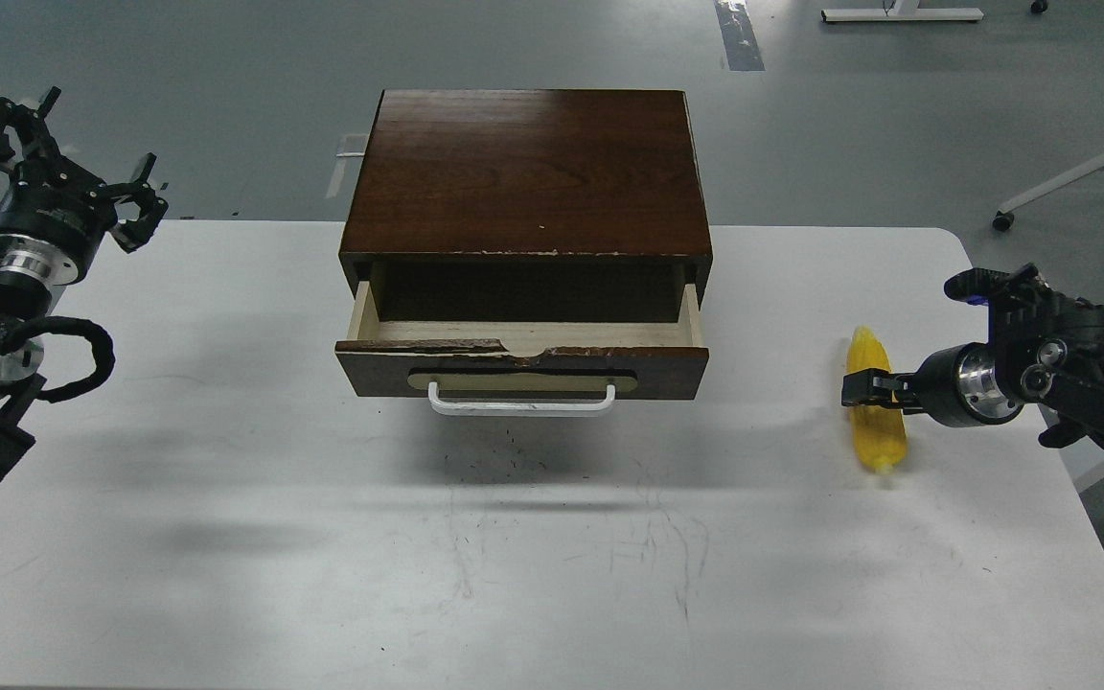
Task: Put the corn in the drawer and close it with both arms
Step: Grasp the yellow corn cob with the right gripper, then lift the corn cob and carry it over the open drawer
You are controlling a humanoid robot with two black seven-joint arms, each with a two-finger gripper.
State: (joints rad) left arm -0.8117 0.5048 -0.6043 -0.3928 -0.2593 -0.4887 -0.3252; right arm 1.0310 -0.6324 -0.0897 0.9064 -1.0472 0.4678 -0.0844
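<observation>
From the head view, you see the drawer [521, 369] pulled open at the front of the dark wooden cabinet [528, 172], which stands at the middle of the white counter [226, 479]. The corn [874, 412] lies on the counter well to the right of it. Your right gripper [861, 391] has its fingers closed around the cob's middle. Your left gripper [68, 158] hangs over the counter's far left edge, fingers spread wide, holding nothing.

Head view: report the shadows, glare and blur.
Head view: soft grey shadows on the table below the drawer and beside the left arm; mild sheen on the cabinet top; the corn at the right claw looks slightly blurred at its lower tip.
</observation>
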